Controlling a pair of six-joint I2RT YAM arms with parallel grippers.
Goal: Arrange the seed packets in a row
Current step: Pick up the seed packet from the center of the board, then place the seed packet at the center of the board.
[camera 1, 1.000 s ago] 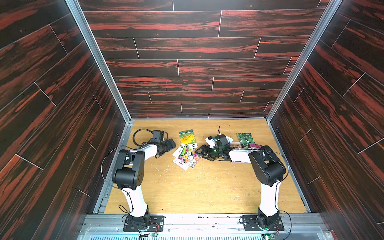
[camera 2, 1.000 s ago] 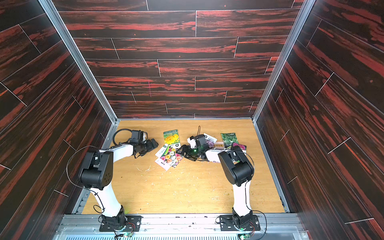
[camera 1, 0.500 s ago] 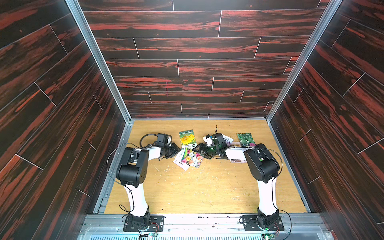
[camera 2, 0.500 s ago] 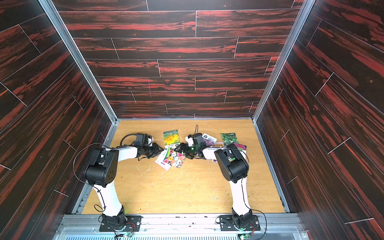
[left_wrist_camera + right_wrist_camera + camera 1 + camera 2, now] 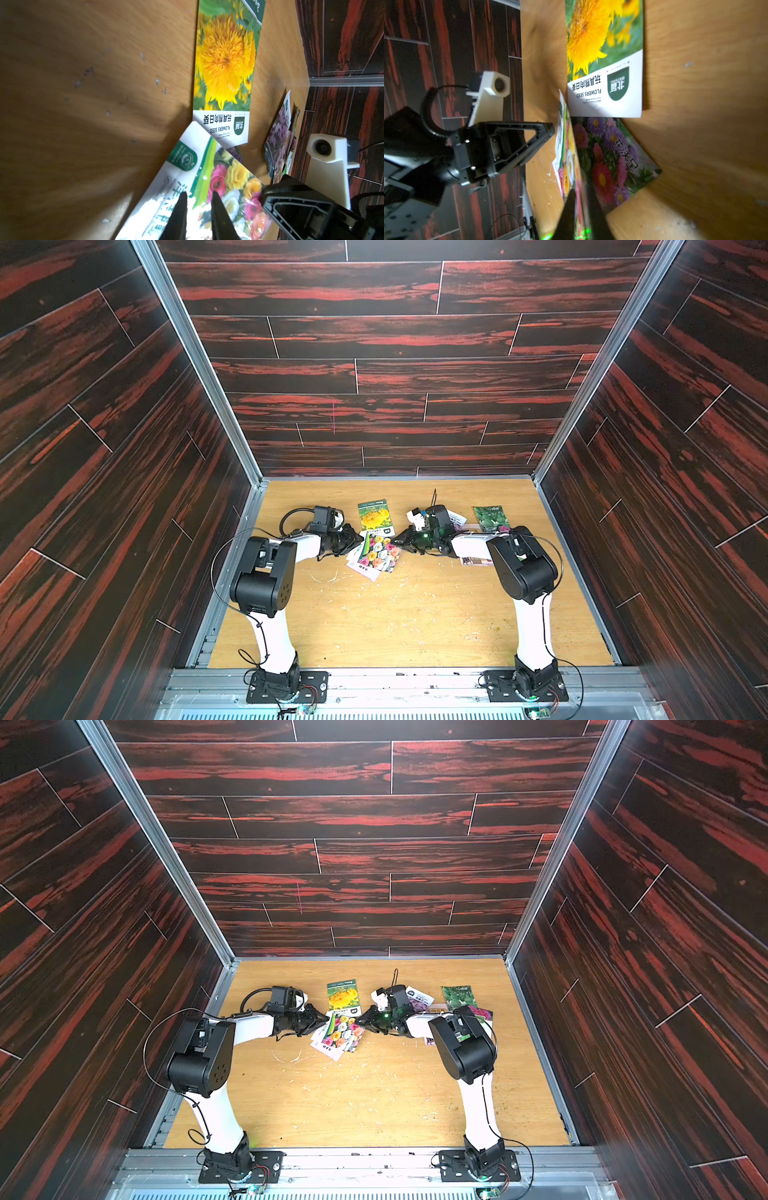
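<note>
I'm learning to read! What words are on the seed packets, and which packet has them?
"FLOWERS SEED": white band of the yellow bloom packet.
"玩具熊向日葵": same band.
The green badge on that band: too small to be sure.
Tiny line by "FLOWERS SEED": too small.
On the purple flower packet: white characters, blurred.
On the mixed rose packet: big characters, blurred.
</note>
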